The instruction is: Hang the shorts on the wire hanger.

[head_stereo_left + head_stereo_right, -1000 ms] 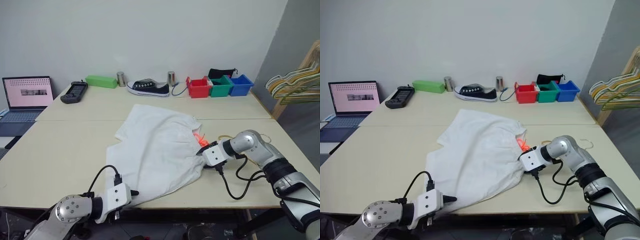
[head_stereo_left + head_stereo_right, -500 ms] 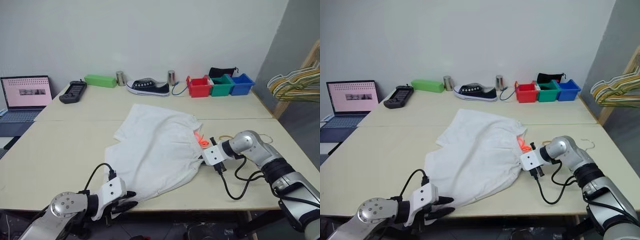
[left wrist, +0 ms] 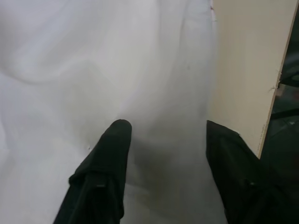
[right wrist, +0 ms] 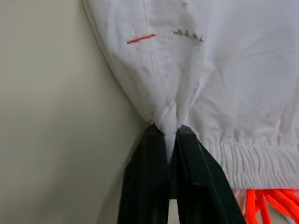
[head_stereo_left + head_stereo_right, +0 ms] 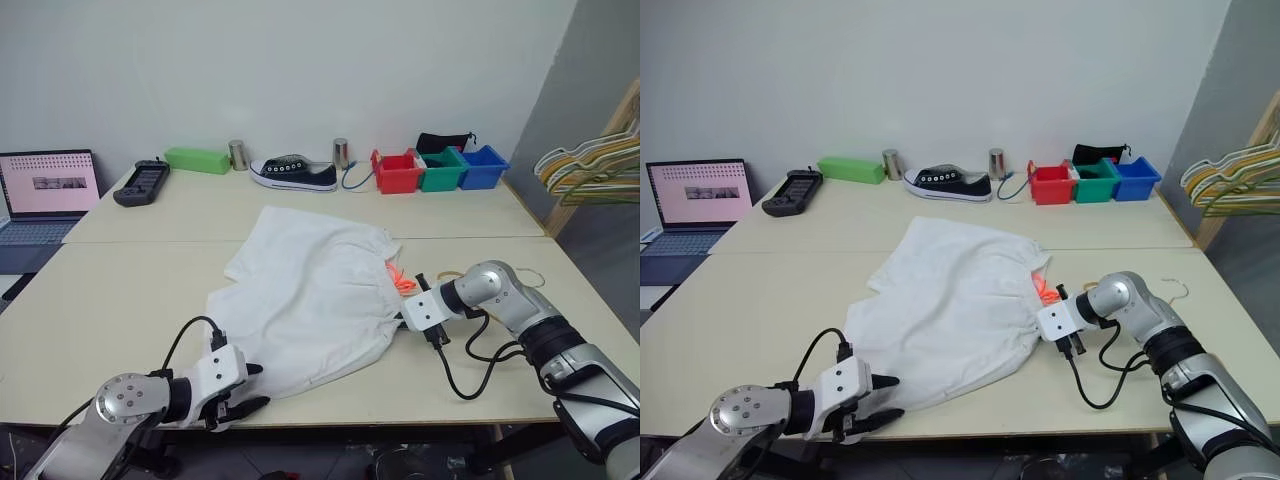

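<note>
White shorts (image 5: 310,290) spread mid-table. Right gripper (image 4: 171,140) pinched tight on waistband corner beside orange drawstring (image 5: 401,279). Left gripper (image 3: 166,135) half-spread over near hem, holding nothing. Advice: lift slowly, keep pinch firm. Wire hanger (image 5: 1175,288) behind right arm.

The right gripper (image 4: 170,140) has closed its jaws, pinching a fold at the waistband corner of the shorts (image 5: 310,300). The left gripper (image 5: 880,398) has slid along the shorts' near hem, its jaws spread over the cloth.
</note>
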### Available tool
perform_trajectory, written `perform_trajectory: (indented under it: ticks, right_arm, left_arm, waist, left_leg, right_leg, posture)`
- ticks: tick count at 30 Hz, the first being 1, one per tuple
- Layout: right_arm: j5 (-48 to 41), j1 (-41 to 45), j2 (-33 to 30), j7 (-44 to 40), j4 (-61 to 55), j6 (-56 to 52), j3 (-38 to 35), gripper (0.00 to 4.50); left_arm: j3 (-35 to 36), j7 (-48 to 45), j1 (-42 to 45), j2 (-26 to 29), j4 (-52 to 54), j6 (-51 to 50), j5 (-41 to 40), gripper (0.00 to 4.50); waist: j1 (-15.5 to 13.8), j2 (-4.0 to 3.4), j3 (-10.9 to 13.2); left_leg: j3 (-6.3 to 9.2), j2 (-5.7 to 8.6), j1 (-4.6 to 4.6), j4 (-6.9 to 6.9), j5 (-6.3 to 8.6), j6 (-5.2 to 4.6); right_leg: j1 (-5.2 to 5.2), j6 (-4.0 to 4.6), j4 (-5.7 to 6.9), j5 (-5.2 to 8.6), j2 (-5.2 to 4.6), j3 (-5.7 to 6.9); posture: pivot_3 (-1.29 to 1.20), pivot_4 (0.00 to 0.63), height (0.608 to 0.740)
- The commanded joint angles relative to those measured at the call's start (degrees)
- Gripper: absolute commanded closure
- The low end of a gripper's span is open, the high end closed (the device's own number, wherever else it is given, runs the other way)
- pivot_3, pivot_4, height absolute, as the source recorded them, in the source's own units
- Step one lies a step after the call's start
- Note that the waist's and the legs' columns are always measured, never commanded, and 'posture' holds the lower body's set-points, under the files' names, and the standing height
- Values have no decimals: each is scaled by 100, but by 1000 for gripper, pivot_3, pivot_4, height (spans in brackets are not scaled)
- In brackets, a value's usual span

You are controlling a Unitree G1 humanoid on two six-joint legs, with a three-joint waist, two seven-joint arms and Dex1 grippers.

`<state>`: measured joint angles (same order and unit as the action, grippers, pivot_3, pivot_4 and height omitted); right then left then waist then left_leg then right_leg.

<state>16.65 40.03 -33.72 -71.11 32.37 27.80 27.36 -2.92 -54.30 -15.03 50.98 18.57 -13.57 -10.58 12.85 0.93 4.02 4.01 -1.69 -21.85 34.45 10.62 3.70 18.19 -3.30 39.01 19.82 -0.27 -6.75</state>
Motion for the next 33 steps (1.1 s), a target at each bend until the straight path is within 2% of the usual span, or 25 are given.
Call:
perform_trajectory:
  ticks: [1, 9, 13, 17, 19, 22, 27, 28, 29, 30, 32, 33]
  right_arm:
    - [-95, 147, 29, -42, -58, -33, -44, 4500]
    - [-154, 98, -107, -237, -136, -53, -54, 4500]
    - [-356, -179, -529, -818, -711, -505, -79, 4500]
    - [-785, -675, -1120, -1702, -1805, -1244, -41, 4500]
    - [-1153, -969, -1312, -2005, -2548, -1953, -50, 4500]
    - [-1619, -1200, -1302, -2076, -3362, -3083, -14, 4500]
    - [-1686, -1044, -1024, -1783, -3310, -3734, 64, 4500]
    - [-1736, -1021, -1018, -1830, -3300, -3855, 59, 4215]
    - [-1792, -1003, -1015, -1873, -3316, -3995, 45, 3851]
    - [-1866, -985, -1040, -1941, -3378, -4132, 28, 3763]
    - [-1974, -943, -1083, -1970, -3491, -4268, -26, 3194]
    - [-2003, -921, -1104, -1927, -3556, -4312, -57, 2832]
  left_arm:
    - [169, -11, -12, 130, -52, -26, 92, 3033]
    - [273, -38, 95, 236, -238, 91, 185, 4474]
    - [178, -127, 244, 405, -489, 318, 419, 4474]
    - [111, -242, 416, 567, -872, 673, 648, 4474]
    - [103, -352, 507, 677, -1056, 802, 688, 4474]
    - [95, -607, 554, 853, -1127, 791, 603, 4474]
    - [123, -879, 480, 1077, -1097, 768, 465, 4474]
    - [157, -910, 481, 1086, -1105, 833, 429, 4491]
    - [198, -919, 509, 1073, -1116, 820, 373, 4122]
    - [244, -982, 517, 1091, -1078, 756, 291, 4026]
    - [341, -1099, 524, 1142, -972, 625, 159, 3664]
    - [397, -1121, 524, 1160, -915, 588, 132, 3291]
  waist:
    - [1, 0, 0]
    - [-2, 0, 0]
    - [-27, 1, 3]
    - [-101, 1, 3]
    - [-163, 3, 2]
    - [-157, 5, 0]
    - [-135, 5, 1]
    - [-140, 6, 3]
    - [-142, 5, 3]
    - [-148, 5, 3]
    - [-158, 6, 4]
    - [-159, 6, 4]
  left_leg:
    - [0, 0, 0, 0, 0, 0]
    - [1, -1, 0, -1, 0, 0]
    - [1, 0, -2, -4, 0, 0]
    - [3, 1, -16, -15, 0, 0]
    - [2, 1, -19, -24, 2, 4]
    - [6, -2, -19, -41, 5, 7]
    - [0, -9, -13, -49, 6, 9]
    - [-2, -10, -13, -49, 6, 10]
    - [-3, -9, -14, -49, 7, 10]
    - [-4, -8, -14, -49, 7, 10]
    - [-4, -8, -15, -49, 7, 10]
    - [-2, -9, -22, -49, 7, 10]
  right_leg:
    - [0, 0, 0, 0, 0, -2]
    - [1, 0, 0, 0, 0, -7]
    - [2, 3, -1, 2, 0, -6]
    - [4, 10, -3, 7, -1, -3]
    - [6, 12, -3, 18, -3, -3]
    - [10, 20, -2, 24, -2, -2]
    - [16, 31, -2, 31, 4, -2]
    - [16, 30, -2, 31, 4, 0]
    - [20, 29, -2, 31, 4, 8]
    - [24, 29, -2, 30, 3, 8]
    - [49, 28, -2, 32, 2, 12]
    - [55, 26, -1, 31, 3, 18]
  posture:
    - [-125, 0, 740]
    - [-116, 0, 740]
    - [-116, 0, 740]
    - [-116, 0, 740]
    - [-122, 0, 740]
    - [-122, 0, 740]
    - [-122, 0, 740]
    - [-120, 0, 740]
    - [-120, 0, 740]
    - [-118, 0, 740]
    - [-118, 0, 740]
    - [-114, 0, 740]
